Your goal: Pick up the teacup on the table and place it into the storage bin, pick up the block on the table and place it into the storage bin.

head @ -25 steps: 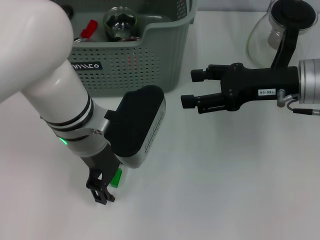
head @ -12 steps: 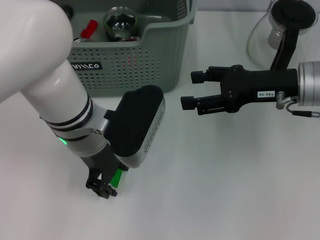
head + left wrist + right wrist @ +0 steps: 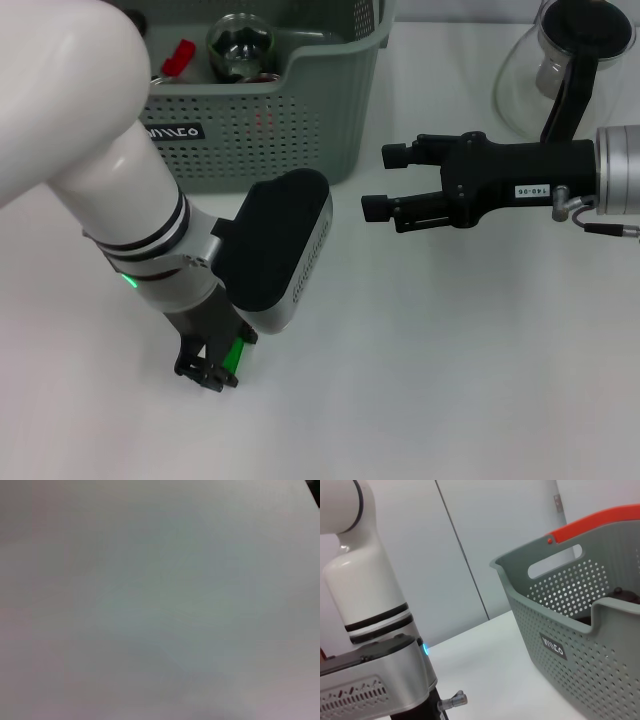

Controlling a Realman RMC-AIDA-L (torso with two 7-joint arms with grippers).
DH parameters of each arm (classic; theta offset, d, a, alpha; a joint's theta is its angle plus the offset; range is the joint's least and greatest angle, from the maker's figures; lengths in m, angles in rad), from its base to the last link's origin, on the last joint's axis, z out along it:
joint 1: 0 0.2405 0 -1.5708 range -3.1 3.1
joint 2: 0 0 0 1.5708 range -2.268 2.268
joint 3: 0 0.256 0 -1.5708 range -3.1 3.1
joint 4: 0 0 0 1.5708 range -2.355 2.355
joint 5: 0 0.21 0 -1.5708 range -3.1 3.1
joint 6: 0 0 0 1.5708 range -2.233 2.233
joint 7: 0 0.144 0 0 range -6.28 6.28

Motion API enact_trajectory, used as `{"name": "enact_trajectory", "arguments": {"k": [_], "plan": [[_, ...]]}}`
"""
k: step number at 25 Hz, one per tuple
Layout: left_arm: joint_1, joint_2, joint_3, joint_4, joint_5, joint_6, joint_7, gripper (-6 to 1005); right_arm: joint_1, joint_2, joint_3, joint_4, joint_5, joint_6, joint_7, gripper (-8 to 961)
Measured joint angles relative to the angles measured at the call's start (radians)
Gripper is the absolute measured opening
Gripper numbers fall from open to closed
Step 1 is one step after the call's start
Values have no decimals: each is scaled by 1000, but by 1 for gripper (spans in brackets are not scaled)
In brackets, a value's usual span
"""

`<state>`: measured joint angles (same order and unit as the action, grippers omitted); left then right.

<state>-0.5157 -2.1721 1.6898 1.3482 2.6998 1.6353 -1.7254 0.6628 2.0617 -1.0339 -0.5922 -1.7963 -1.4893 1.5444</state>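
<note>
Left claw (image 3: 210, 372) down at the table (image 3: 450, 380), closing around the green block (image 3: 236, 354), not yet lifted. Storage bin (image 3: 300, 120) beyond it holds a glass teacup (image 3: 240, 42). Right claw (image 3: 385, 180) released, idle beside bin.

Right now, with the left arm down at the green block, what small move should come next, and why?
Probably close the fingers on the green block and lift. The left gripper is low at the table with the block between its fingers. The storage bin stands just behind. The right gripper hangs open, idle.
</note>
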Motion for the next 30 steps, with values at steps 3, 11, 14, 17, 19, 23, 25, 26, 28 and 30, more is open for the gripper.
{"name": "enact_trajectory", "arguments": {"k": [3, 11, 14, 17, 19, 23, 25, 26, 28, 30], "plan": [[-2, 0, -6, 2, 0, 4, -2, 535, 0, 0, 0, 0, 0, -1, -1, 941], [5, -1, -89, 119, -62, 158, -31, 436, 0, -4, 0, 1, 0, -6, -6, 941], [13, -1, -208, 209, -197, 303, -41, 403, -2, -9, 0, 9, -2, -14, -7, 941], [7, 2, -382, 252, -320, 360, -45, 410, -5, -15, -3, 18, -6, -21, -7, 941], [-9, 3, -531, 258, -361, 343, -53, 415, -7, -19, -5, 21, -6, -23, -8, 941], [-62, 9, -777, 232, -371, 225, -109, 424, -13, -23, -7, 23, -9, -27, -13, 941], [-101, 38, -885, 200, -362, 126, -186, 429, -13, -24, -8, 23, -17, -29, -13, 941], [-113, 53, -909, 186, -362, 104, -210, 431, -12, -24, -9, 23, -20, -30, -13, 941], [-138, 99, -950, 145, -363, 54, -269, 436, -12, -25, -9, 23, -21, -33, -13, 941], [-158, 141, -969, 98, -364, 9, -310, 441, -12, -25, -9, 23, -22, -37, -13, 941]]}}
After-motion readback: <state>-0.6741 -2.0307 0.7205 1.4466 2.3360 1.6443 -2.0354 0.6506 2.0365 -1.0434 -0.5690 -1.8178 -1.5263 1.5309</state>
